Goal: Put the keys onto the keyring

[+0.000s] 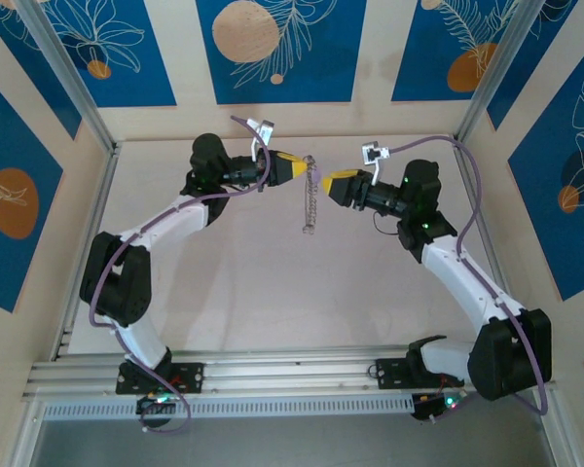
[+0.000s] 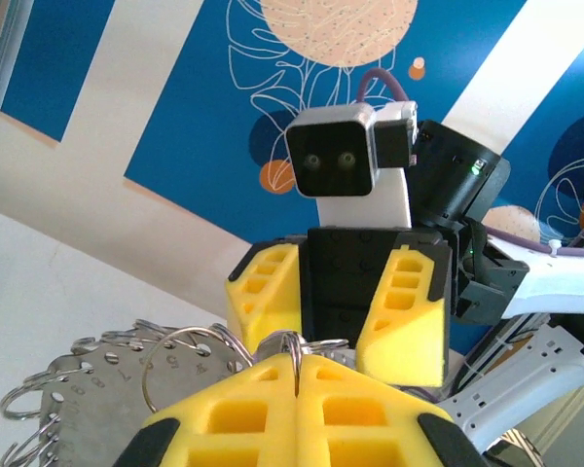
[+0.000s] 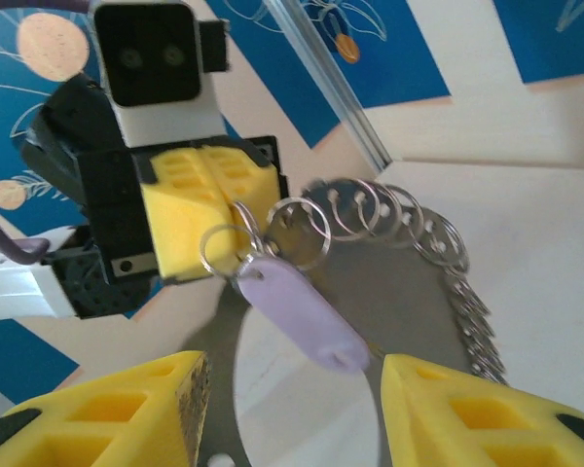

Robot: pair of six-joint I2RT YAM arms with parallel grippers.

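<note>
Over pale table (image 1: 224, 292): keyring (image 3: 438, 243), lilac key (image 3: 297, 311) alongside

The right gripper (image 3: 294, 379) stood with its yellow fingers (image 3: 107, 413) spread wide apart. Facing it, the left gripper (image 3: 214, 209) had its fingers pressed together on a small split ring at the edge of the keyring (image 3: 399, 292), a flat grey loop fringed with such rings. The key (image 3: 297, 311), lilac-headed, hung among those rings just beside the left fingers, above the pale bench (image 3: 555, 272).
</note>
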